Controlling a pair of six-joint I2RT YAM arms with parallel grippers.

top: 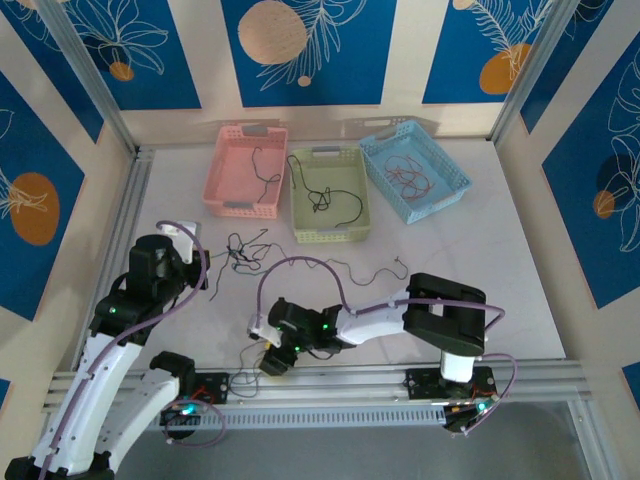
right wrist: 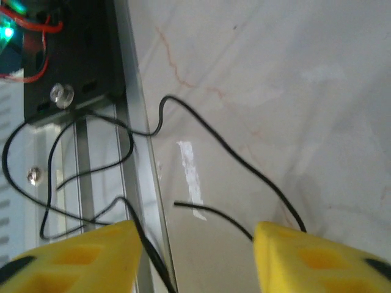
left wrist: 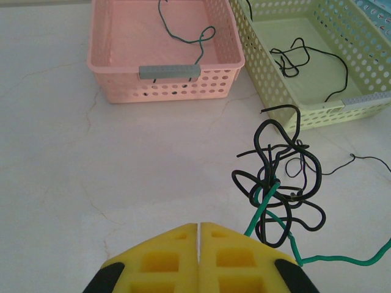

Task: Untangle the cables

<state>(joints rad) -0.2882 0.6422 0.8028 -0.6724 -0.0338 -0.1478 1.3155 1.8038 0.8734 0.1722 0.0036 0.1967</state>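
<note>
A knotted clump of black cables [left wrist: 278, 177] with a green wire [left wrist: 269, 207] through it lies on the white table, just ahead and to the right of my left gripper [left wrist: 200, 226]. That gripper is shut with nothing between its yellow fingers. From above, the clump [top: 240, 255] sits beside the left gripper [top: 203, 265]. My right gripper [right wrist: 195, 238] is open at the table's near edge, low over a thin black cable [right wrist: 244, 165] whose free end lies between the fingers. This cable loops across the metal rail [right wrist: 143, 183]. The right gripper [top: 265, 355] reaches leftward.
Three baskets stand at the back: pink [top: 228, 165] with one dark wire, yellow-green [top: 300, 205] with black wires, blue [top: 440, 185] with reddish wires. A thin black strand [top: 370, 272] lies mid-table. The left arm's base electronics [right wrist: 67, 55] sit beside the rail.
</note>
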